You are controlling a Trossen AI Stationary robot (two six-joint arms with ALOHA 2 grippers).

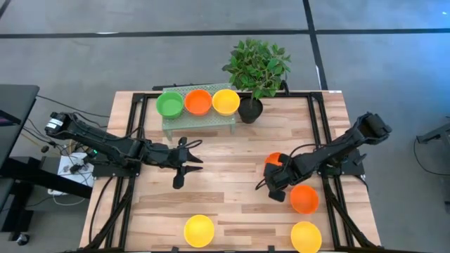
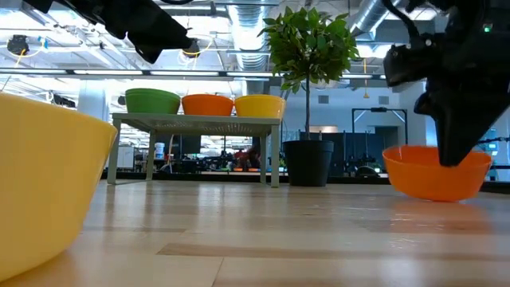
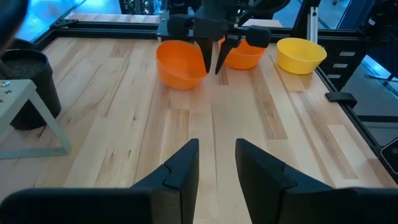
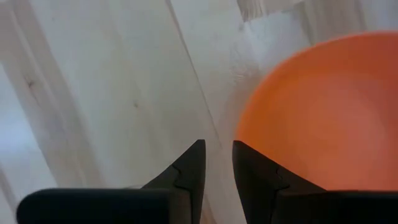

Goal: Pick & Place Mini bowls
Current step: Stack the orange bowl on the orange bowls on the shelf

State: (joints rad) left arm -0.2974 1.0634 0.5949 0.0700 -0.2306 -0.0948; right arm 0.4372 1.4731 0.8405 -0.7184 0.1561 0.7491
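Three mini bowls, green [image 1: 169,104], orange [image 1: 198,102] and yellow [image 1: 226,101], sit in a row on a small green rack [image 1: 200,124]. On the table stand two orange bowls [image 1: 274,159] [image 1: 304,199] and two yellow bowls [image 1: 199,230] [image 1: 306,237]. My right gripper [image 1: 275,188] is open by a narrow gap and points down between the two orange bowls, at the rim of one [image 4: 323,118]. My left gripper [image 1: 186,165] is open, held level over bare wood at mid-table, touching nothing. My right gripper comes from above with its fingers pointing down beside an orange bowl's rim [image 4: 249,124]. One finger [image 4: 255,168] lies over that rim in the wrist view. Whether it touches the bowl, I cannot tell. The bowl stands upright on the table.
A black pot [image 1: 249,109] with a leafy plant [image 1: 257,65] stands at the rack's right end, near the far edge. One yellow bowl [image 2: 48,183] fills the low view's near left. Bare wood lies between the two grippers.
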